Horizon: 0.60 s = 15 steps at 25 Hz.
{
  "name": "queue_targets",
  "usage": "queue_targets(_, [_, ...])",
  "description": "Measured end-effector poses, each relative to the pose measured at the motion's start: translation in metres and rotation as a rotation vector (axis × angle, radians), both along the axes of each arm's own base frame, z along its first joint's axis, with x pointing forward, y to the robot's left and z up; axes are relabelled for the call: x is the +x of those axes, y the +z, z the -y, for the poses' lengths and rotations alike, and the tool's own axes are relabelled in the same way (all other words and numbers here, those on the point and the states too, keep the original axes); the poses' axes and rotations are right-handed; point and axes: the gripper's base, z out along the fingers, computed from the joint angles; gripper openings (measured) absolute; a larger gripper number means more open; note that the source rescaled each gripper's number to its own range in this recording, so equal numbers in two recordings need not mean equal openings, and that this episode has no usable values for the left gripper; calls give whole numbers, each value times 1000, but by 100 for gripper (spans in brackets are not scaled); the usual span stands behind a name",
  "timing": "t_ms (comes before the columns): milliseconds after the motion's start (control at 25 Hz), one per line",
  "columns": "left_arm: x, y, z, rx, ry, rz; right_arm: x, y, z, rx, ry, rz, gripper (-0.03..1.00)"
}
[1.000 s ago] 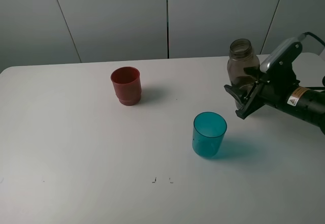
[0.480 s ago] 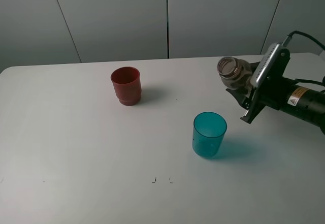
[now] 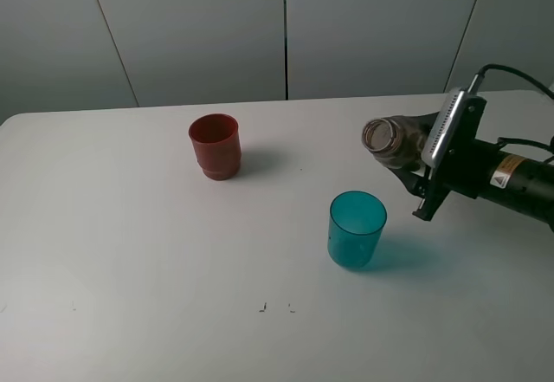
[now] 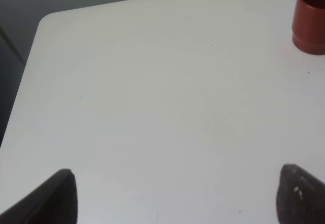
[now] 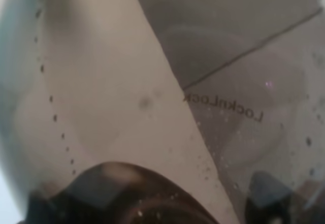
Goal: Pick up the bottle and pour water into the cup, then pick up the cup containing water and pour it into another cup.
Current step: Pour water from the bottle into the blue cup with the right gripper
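Exterior high view: the cup [image 3: 356,229] stands upright on the bench [image 3: 130,269]. The bottle [image 3: 391,142] hangs in the air behind and right of the cup, tipped well over, with its open mouth toward the cup's side. The right gripper [image 3: 414,164] has its jaws closed on the bottle's body. Behind and left of the cup, well apart, another cup [image 3: 215,145] stands upright.

Left wrist view: the left gripper [image 4: 177,203] has its jaws spread wide and grips nothing.

Right wrist view: the bottle's translucent wall fills the picture, bearing mirrored lettering.
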Motion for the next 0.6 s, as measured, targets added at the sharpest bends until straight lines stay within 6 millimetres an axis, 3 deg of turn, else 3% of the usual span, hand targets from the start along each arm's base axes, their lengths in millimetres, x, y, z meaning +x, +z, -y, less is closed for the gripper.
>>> queue_targets(600, [0, 0, 0, 0, 0, 0, -2, 0, -3, -147, 105, 102, 4])
